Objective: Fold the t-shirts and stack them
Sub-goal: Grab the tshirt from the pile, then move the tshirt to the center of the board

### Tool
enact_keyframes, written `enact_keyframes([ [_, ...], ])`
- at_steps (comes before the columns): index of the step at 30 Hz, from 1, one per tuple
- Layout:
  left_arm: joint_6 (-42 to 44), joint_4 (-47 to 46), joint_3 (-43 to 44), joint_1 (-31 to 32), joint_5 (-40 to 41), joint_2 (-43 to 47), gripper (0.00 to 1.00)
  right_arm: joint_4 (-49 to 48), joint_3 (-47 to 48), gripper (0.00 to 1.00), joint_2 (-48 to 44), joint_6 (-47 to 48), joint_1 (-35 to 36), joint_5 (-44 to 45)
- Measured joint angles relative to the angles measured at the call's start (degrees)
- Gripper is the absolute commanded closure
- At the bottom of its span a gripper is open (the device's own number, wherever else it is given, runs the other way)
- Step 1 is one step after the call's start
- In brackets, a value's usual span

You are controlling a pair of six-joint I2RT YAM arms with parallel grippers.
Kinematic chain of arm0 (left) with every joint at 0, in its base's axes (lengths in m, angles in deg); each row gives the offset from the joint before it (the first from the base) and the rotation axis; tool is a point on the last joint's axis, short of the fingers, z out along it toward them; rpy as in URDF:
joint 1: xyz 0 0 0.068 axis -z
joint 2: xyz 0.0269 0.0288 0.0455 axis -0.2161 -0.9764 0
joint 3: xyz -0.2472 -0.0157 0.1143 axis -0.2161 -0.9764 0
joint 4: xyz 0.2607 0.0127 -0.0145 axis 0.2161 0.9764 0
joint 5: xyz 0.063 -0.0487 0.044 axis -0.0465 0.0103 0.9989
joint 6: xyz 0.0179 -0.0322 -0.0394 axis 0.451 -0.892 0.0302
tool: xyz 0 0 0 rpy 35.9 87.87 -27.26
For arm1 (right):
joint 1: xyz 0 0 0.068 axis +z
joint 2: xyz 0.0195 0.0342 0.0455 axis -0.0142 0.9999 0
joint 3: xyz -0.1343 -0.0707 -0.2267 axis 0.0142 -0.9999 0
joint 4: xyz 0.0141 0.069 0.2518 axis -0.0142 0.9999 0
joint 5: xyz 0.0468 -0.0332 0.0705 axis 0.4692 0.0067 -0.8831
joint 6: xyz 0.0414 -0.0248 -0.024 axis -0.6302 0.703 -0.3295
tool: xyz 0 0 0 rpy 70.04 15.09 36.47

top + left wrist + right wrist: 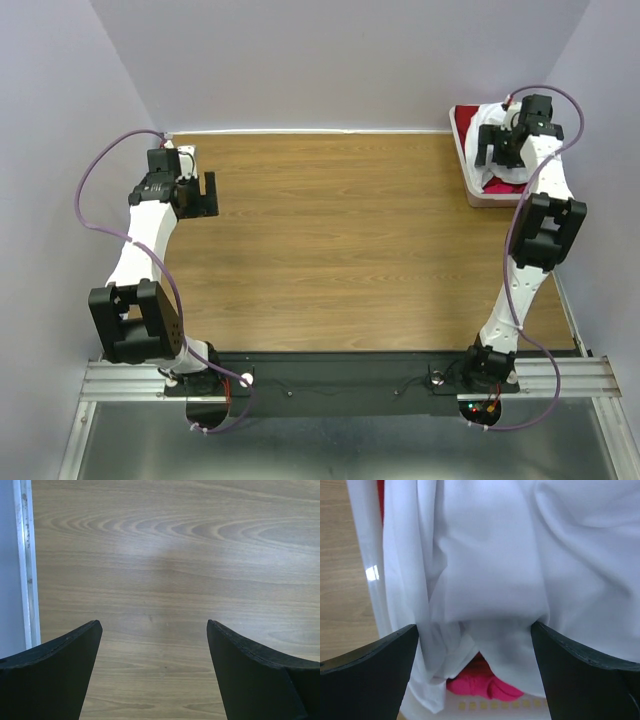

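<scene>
A white plastic basket point(470, 178) stands at the table's far right corner with t-shirts in it. My right gripper point(503, 155) hangs over the basket, open, its fingers either side of a bunched fold of the white t-shirt point(520, 555). In the right wrist view the right gripper point(475, 645) is wide open, not closed on the cloth. A bright pink t-shirt point(485, 682) shows under the white one, and deep red cloth point(500, 186) shows in the basket. My left gripper point(208, 195) is open and empty above bare wood at the far left, as the left wrist view point(154, 630) shows.
The wooden table top point(340, 240) spans the middle. A metal edge strip point(26, 565) and the wall run along the left side. The basket's perforated side wall shows below the pink cloth. Purple-grey walls close in the back and sides.
</scene>
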State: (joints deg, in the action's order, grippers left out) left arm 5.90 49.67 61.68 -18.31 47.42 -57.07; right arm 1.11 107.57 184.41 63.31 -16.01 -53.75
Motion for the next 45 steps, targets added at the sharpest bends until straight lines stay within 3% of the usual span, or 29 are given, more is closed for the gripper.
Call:
enact_keyframes([
  [4,0.63,-0.44,0.02,0.00,-1.70,0.20,0.02,-0.11,1.05,0.18,3.63,-0.42,0.28,0.68],
  [10,1.33,-0.52,0.26,0.00,-3.78,0.22,0.02,-0.09,1.70,0.61,4.31,-1.40,0.28,2.19],
  [13,1.51,-0.61,0.26,0.00,-4.44,0.33,0.02,-0.15,2.54,0.76,4.20,-1.60,0.28,2.43],
  [16,1.51,-0.68,0.37,0.00,-5.31,0.37,0.02,-0.11,3.56,0.81,4.11,-1.81,0.28,2.67],
  [19,1.53,-0.85,0.74,0.00,-5.90,0.39,0.02,-0.15,4.37,0.98,3.45,-1.73,0.28,2.86],
  [30,1.62,-0.76,2.10,-0.02,-8.39,2.47,0.05,-0.13,8.63,1.00,-5.25,-2.16,0.28,-0.85],
  [38,1.99,0.07,9.92,-1.05,-16.87,2.69,0.05,-0.11,8.61,0.99,-17.51,-4.50,0.28,-21.14],
  [45,2.03,1.33,15.41,-1.81,-22.01,3.19,0.05,-0.72,9.01,0.99,-22.77,-9.73,3.39,-39.10],
])
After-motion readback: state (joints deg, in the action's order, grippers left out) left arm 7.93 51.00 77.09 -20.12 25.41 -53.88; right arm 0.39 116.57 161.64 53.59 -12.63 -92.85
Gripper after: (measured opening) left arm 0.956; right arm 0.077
